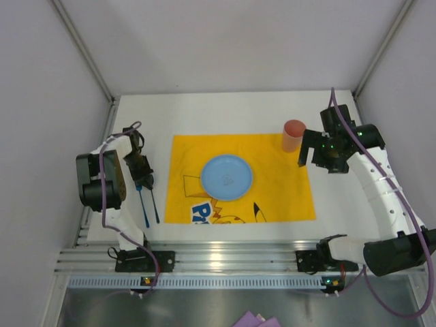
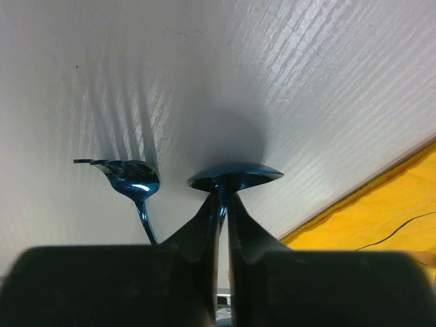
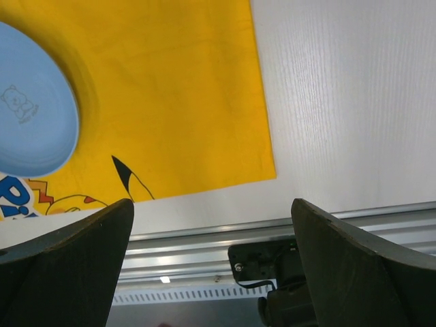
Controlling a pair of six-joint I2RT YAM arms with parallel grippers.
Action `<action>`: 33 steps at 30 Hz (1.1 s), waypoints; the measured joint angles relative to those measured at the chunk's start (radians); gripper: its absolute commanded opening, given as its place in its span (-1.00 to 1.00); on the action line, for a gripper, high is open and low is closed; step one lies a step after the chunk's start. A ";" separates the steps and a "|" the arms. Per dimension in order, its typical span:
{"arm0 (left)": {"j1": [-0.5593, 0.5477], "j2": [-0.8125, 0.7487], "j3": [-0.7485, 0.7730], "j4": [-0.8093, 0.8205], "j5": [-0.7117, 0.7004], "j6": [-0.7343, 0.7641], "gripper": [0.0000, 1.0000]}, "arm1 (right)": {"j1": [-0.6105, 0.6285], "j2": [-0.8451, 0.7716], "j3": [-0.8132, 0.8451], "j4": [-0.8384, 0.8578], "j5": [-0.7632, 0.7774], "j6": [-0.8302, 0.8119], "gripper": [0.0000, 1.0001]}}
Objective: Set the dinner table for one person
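Observation:
My left gripper (image 2: 221, 197) is shut on the handle of a dark blue spoon (image 2: 235, 177), just behind its bowl and low over the white dinner table (image 2: 286, 82). A blue fork (image 2: 126, 178) lies just left of it. In the top view my left gripper (image 1: 143, 178) is left of the yellow cloth (image 1: 272, 184), with the two utensils (image 1: 144, 208) side by side. A light blue plate (image 1: 227, 177) sits on the cloth. My right gripper (image 1: 304, 158) is open and empty, beside a pink cup (image 1: 294, 135) at the cloth's far right corner.
The right wrist view shows the open gripper (image 3: 211, 204) above the cloth's near right corner (image 3: 259, 157), the plate's edge (image 3: 34, 116), and the aluminium rail (image 3: 204, 238) at the near edge. White walls enclose the table (image 1: 231, 112).

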 measured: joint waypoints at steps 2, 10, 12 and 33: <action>0.001 0.024 0.031 -0.030 0.004 -0.003 -1.00 | 0.000 0.000 0.000 0.000 0.000 0.000 1.00; 0.001 0.075 0.133 -0.077 -0.004 0.005 -1.00 | 0.000 0.005 0.019 -0.004 0.001 -0.003 0.99; 0.001 0.075 0.159 -0.029 -0.024 0.010 -1.00 | 0.000 0.005 0.019 -0.005 0.000 -0.002 0.99; -0.679 -0.066 0.531 0.086 -0.012 -0.382 -1.00 | -0.001 -0.020 0.232 -0.040 -0.040 0.035 0.99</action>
